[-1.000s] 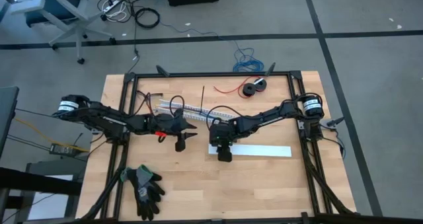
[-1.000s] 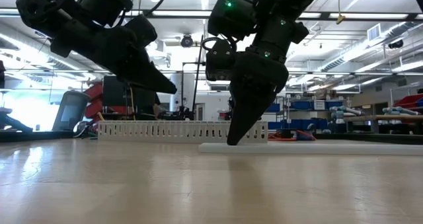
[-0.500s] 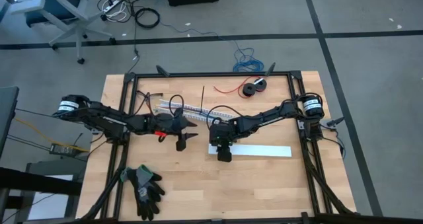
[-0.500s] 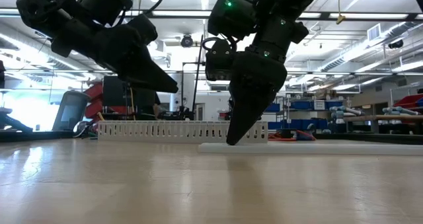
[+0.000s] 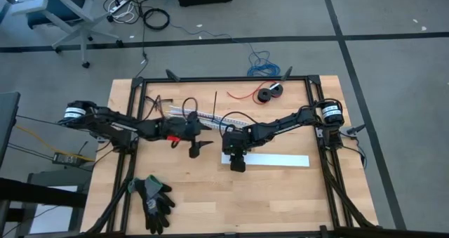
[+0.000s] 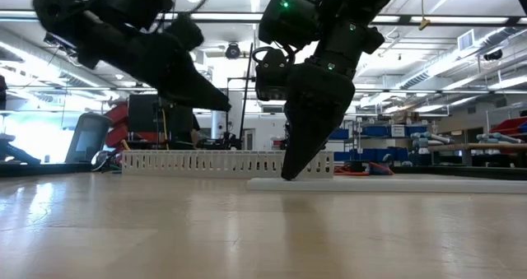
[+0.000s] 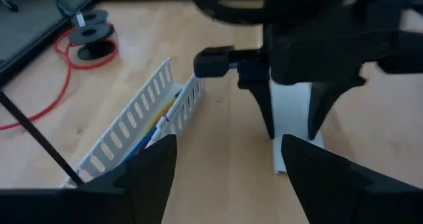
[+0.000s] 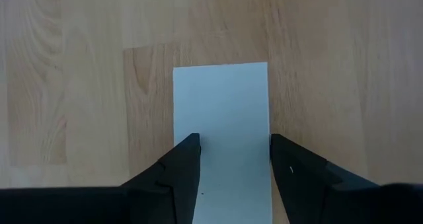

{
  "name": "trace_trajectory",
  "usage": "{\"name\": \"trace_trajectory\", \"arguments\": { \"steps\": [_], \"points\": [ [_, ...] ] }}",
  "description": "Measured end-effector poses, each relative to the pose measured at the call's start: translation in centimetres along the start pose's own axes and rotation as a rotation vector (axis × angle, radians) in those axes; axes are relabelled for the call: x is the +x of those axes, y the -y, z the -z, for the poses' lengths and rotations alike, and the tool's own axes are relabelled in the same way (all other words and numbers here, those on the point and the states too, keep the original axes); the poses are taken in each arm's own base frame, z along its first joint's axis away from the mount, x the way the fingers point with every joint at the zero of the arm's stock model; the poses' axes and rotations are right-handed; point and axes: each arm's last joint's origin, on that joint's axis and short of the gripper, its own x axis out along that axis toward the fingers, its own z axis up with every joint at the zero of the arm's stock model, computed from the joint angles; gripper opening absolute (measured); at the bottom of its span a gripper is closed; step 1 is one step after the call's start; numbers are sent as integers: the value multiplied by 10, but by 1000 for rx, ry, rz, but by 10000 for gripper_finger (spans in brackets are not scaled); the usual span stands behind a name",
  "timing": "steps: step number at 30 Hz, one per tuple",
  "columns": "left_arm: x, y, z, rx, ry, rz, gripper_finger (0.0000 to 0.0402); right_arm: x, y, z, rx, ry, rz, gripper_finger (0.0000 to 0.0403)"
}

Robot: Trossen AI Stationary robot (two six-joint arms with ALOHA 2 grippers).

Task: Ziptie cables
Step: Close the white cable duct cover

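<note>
Left arm pose: my left gripper (image 5: 198,146) reaches in from the counter's (image 5: 280,196) left side, wrist level, hanging above the wood near the slotted white duct (image 7: 142,121).
Left fingers: spread wide, empty; both fingertips show in my left wrist view.
Right arm pose: my right gripper (image 5: 238,165) is bent steeply down, tips at the left end of the white strip (image 8: 221,105).
Right fingers: closed on the strip's two edges, gripping it by its width.
Cables: yellow and blue wires (image 7: 163,115) lie inside the duct, behind both grippers.
Other things: red wire spool (image 7: 91,40) at the far edge; black gloves (image 5: 154,198) near the front.
Writing: none I can read.
</note>
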Motion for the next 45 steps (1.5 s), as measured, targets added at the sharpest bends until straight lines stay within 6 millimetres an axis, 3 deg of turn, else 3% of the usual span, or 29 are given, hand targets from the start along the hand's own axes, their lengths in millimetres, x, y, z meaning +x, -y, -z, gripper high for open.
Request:
{"name": "trace_trajectory", "arguments": {
  "steps": [8,16,21,26,39,45],
  "points": [
    [48,-23,-13,124,-153,84,284,0,0,0,47,1,0,170],
    [80,-51,-29,218,-121,157,284,0,-1,0,103,-2,6,170],
    [94,-71,-22,207,-166,233,284,0,-4,1,124,3,34,170],
    [108,-75,-15,202,-181,278,284,1,-13,3,100,1,35,170],
    [121,-81,-33,237,-127,213,284,1,-17,6,114,-14,35,170],
    [122,-81,-28,228,-159,221,284,1,-17,6,152,-14,35,170]
  ]
}}
